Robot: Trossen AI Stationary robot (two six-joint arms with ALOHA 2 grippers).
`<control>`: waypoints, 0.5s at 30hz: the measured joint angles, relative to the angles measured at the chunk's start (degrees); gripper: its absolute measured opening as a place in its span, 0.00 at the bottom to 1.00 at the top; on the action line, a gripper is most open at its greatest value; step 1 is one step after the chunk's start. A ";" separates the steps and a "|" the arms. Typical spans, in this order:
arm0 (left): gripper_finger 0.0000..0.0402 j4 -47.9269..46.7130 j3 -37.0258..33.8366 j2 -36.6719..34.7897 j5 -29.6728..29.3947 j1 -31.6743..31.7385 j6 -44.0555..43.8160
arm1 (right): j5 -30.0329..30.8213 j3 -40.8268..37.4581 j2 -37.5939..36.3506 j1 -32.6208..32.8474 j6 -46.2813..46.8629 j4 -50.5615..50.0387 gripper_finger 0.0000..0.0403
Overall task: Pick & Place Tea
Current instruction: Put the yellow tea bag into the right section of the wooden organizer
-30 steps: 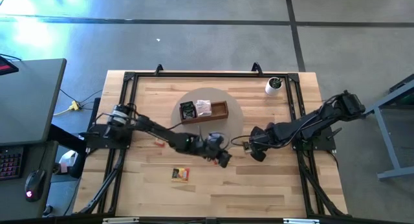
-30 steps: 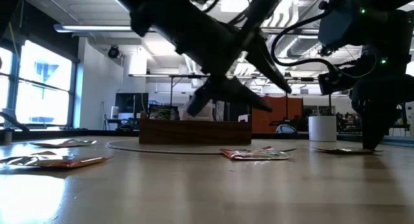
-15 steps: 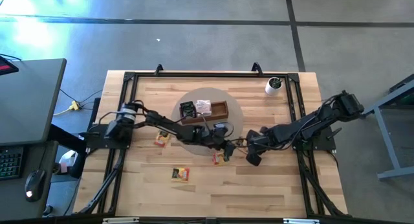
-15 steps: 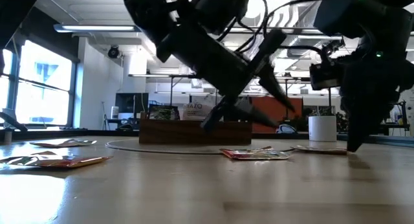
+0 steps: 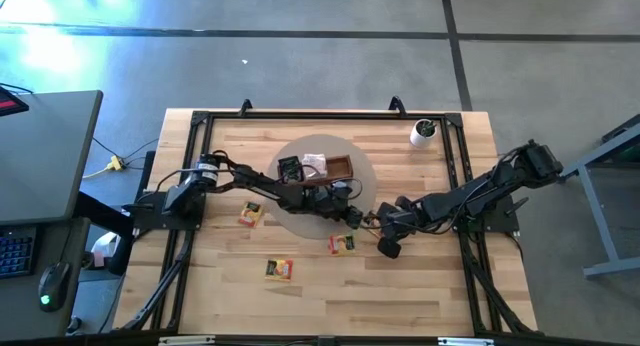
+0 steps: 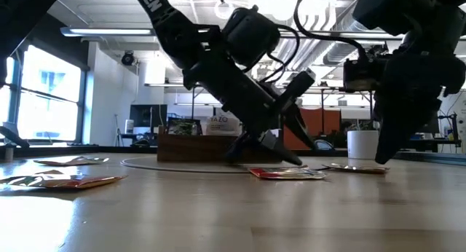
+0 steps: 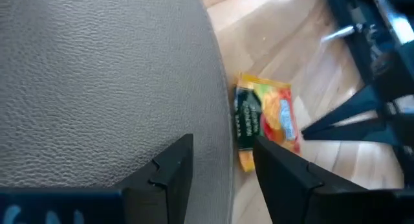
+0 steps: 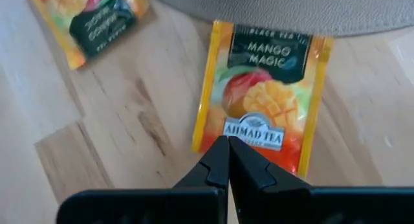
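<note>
A yellow-orange mango tea sachet (image 8: 265, 101) lies flat on the wood, one edge against the round grey mat (image 7: 97, 75). My right gripper (image 8: 228, 154) is shut, its tips over the sachet's lower edge. My left gripper (image 7: 223, 162) is open and low over the mat's rim, the same sachet (image 7: 265, 117) just beyond its fingers; it holds nothing. A second sachet (image 5: 342, 244) lies near both grippers, and two more (image 5: 250, 214) (image 5: 279, 269) lie farther left. The wooden tray (image 5: 340, 169) on the mat holds several sachets. My right gripper's shut fingertips (image 8: 220, 160) point steeply down at the mango sachet's edge (image 8: 249, 146) below its printed label. The sachet lies flat on the table. Whether the tips touch it I cannot tell.
A white cup (image 5: 424, 132) stands at the far right corner. The tray (image 6: 218, 148) rises behind the left gripper (image 6: 295, 159). The two grippers stand close together, the right gripper (image 6: 378, 159) just beside the left. Black frame rails run along the table's edges.
My left gripper has gone toward the table's far edge and down, from over the near sachet to the mat's rim, staying open. My right gripper has tipped away from straight down and shifted a little toward the left, staying shut.
</note>
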 joint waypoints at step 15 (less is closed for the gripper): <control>0.39 -7.65 10.13 3.22 5.22 0.04 2.57 | 1.35 -4.09 0.14 3.60 -1.25 5.59 0.00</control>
